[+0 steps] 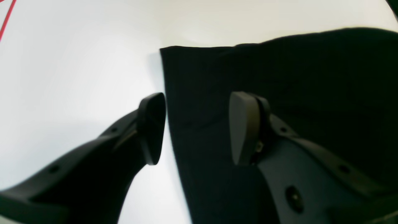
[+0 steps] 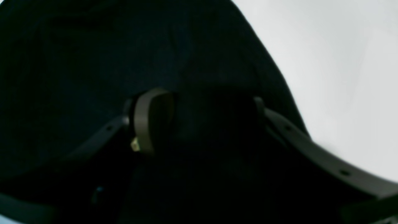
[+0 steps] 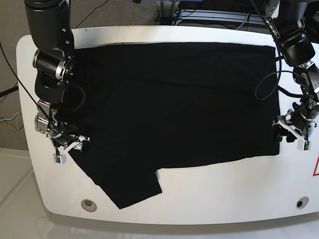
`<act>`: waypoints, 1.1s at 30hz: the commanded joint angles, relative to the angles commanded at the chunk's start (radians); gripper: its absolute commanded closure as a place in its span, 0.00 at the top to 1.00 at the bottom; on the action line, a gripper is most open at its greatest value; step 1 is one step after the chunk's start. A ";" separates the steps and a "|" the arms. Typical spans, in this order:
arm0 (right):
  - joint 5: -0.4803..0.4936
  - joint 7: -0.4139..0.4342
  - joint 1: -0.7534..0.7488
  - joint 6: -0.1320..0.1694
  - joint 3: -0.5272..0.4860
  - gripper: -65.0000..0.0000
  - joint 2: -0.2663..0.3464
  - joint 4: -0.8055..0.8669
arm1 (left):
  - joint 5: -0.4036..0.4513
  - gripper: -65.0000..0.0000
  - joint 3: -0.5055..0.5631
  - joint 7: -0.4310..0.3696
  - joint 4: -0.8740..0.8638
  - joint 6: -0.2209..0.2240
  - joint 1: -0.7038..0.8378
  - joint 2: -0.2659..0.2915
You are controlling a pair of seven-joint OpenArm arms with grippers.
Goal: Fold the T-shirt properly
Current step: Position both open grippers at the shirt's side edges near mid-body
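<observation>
The black T-shirt (image 3: 174,99) lies spread flat on the white table (image 3: 224,189), with one sleeve (image 3: 127,191) pointing toward the front left corner. My left gripper (image 3: 285,131) is open at the shirt's right edge. In the left wrist view this gripper (image 1: 197,127) straddles the cloth's straight edge (image 1: 169,102), one finger (image 1: 151,127) over bare table and the other over the T-shirt (image 1: 295,77). My right gripper (image 3: 74,149) is at the shirt's left edge. In the right wrist view it (image 2: 202,121) stands open low over the dark T-shirt (image 2: 93,62).
The table has a round hole near each front corner (image 3: 88,203) (image 3: 299,202). A red marking (image 3: 315,167) sits at the right rim, and a red line (image 1: 7,18) shows in the left wrist view. Cables (image 3: 214,15) run behind the table's far edge.
</observation>
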 joint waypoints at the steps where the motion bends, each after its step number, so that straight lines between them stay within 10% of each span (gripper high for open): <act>1: 0.000 0.001 0.000 -0.002 -0.006 0.53 0.002 0.000 | -0.001 0.48 0.001 0.000 0.001 0.001 -0.001 0.000; 33: 0.031 0.083 -0.016 -0.008 -0.078 0.52 0.028 -0.028 | 0.003 0.48 -0.004 0.012 -0.004 0.000 0.015 0.002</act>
